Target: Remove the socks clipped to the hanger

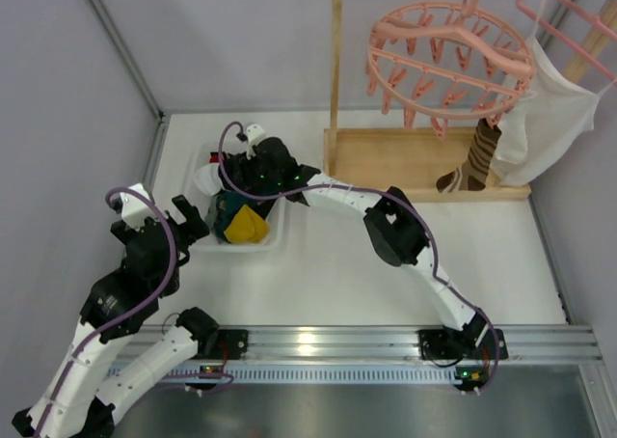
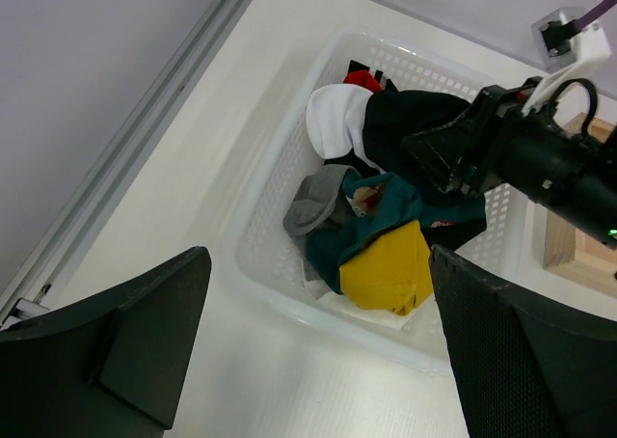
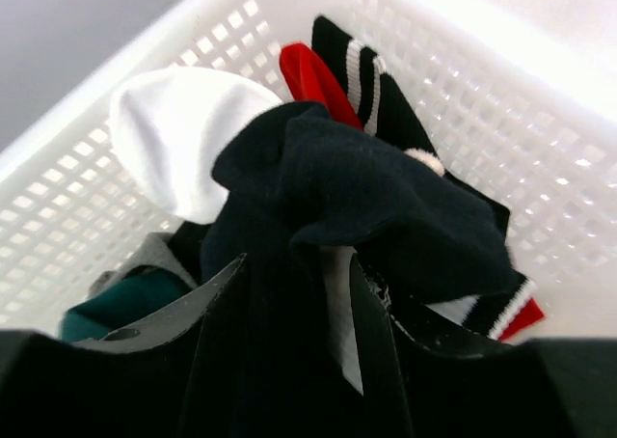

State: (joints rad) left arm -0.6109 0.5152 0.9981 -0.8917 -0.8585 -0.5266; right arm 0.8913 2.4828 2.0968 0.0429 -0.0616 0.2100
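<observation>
The round pink peg hanger [image 1: 448, 52] hangs from the wooden rail at the back right. One brown striped sock [image 1: 479, 153] still dangles from a peg on it. My right gripper [image 1: 253, 173] is low over the white basket [image 1: 272, 228], partly open at a black sock [image 3: 366, 197] that drapes over its fingers [image 3: 183, 313]. The basket holds a yellow sock [image 2: 390, 269], a teal sock [image 2: 371, 211], a white sock [image 2: 337, 120] and a grey sock [image 2: 313, 206]. My left gripper [image 2: 320, 260] is open and empty, just outside the basket's near left rim.
A wooden rack [image 1: 336, 81] with a tray base [image 1: 405, 158] stands at the back right. A large white garment [image 1: 554, 110] hangs on a plain pink hanger [image 1: 569, 23] beside the ring. A grey wall and metal rail [image 2: 145, 139] run along the left.
</observation>
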